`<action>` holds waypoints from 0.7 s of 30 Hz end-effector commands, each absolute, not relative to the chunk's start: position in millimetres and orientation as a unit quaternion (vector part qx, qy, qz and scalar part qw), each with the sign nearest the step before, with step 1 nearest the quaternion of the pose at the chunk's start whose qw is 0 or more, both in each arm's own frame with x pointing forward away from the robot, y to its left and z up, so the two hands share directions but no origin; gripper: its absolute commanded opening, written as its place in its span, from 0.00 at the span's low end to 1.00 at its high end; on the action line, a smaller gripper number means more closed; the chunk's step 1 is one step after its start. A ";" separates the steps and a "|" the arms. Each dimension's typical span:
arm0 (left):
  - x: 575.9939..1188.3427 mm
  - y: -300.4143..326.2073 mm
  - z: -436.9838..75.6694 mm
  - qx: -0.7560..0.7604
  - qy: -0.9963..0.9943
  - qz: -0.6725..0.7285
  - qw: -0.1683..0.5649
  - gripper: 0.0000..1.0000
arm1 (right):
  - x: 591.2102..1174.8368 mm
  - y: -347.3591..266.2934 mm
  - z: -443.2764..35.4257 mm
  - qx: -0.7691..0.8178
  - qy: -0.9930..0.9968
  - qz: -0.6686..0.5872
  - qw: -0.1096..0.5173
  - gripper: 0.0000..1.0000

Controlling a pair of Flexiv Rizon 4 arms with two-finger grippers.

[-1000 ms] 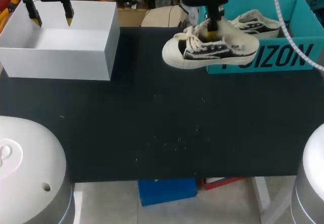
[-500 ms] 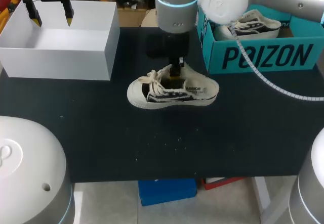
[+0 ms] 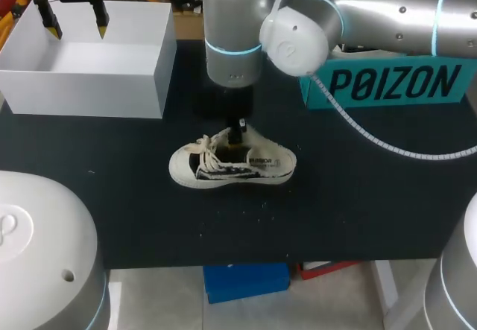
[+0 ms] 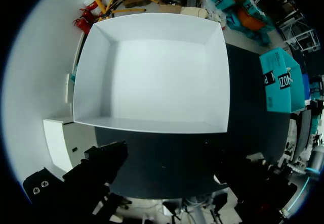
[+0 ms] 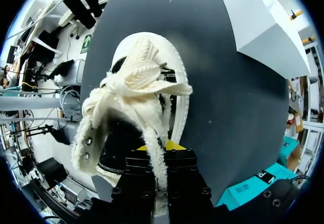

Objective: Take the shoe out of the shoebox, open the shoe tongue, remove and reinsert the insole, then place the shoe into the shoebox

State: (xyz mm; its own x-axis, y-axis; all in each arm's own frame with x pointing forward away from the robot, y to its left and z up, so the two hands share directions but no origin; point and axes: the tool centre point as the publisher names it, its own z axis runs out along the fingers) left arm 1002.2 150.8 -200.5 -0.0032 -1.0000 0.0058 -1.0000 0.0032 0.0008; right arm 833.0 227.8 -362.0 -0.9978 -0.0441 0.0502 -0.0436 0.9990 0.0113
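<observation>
Head view, left pincer [image 3: 77, 26] wide over white box [image 3: 82, 91], right pincer [image 3: 237, 132] seemingly gripping shoe [image 3: 257, 167]

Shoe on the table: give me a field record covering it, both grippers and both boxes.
shoe: on the black table, toe to the robot's left, laces loose
right gripper: shut on the shoe's collar, from above
left gripper: open, above the white box
white box: open-topped, table's far left
teal shoebox: table's far right
</observation>
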 end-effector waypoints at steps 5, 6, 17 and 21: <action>1001.8 150.1 -200.1 0.707 -0.708 0.000 0.002 1.00 | 838.2 233.0 -373.7 0.026 -0.999 0.009 0.022 0.54; 1001.8 150.1 -200.1 0.707 -0.708 0.000 0.002 1.00 | 838.5 231.1 -371.0 0.026 -0.999 0.010 0.019 0.50; 1001.8 150.1 -200.1 0.707 -0.708 0.000 0.002 1.00 | 834.4 212.4 -303.7 0.011 -0.998 -0.048 -0.045 0.50; 1001.8 150.1 -200.1 0.707 -0.708 0.000 0.002 1.00 | 827.4 205.6 -285.8 0.028 -0.991 -0.116 -0.062 0.84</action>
